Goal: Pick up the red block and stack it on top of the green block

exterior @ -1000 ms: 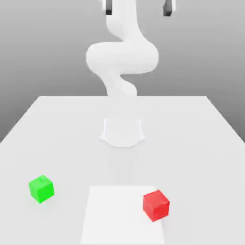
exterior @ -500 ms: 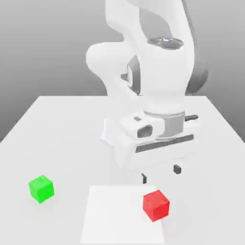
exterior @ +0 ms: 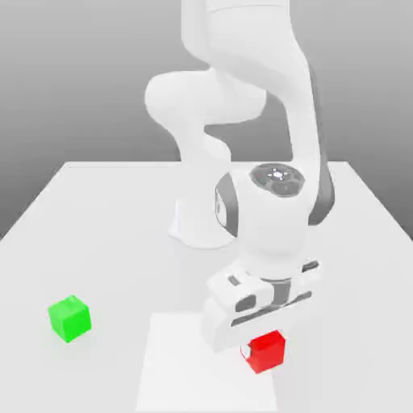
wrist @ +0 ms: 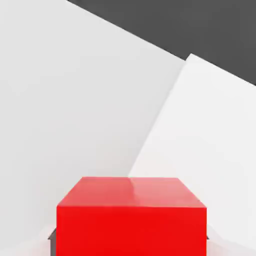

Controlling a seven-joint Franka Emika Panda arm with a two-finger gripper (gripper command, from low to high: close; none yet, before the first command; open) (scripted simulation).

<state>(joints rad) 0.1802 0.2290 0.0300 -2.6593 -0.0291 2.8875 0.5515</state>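
Exterior view first: the red block [exterior: 267, 351] sits on the table [exterior: 97, 218], on a paler square patch [exterior: 181, 367] of the tabletop, towards that patch's side at the exterior view's right. Directly above the red block hangs the gripper [exterior: 256, 343], its white hand body low over the cube and hiding part of the cube's top; only a dark fingertip edge shows beside the red block, so I cannot tell how far apart the fingers stand or whether they touch it. In the hand view the red block [wrist: 131, 217] fills the near part of the picture, top face and one side face showing, squarely under the camera.

The green block [exterior: 69, 316] rests on the plain tabletop well apart from the red block, off towards the exterior view's left. The arm's base [exterior: 206, 222] stands farther back on the table, behind the red block.
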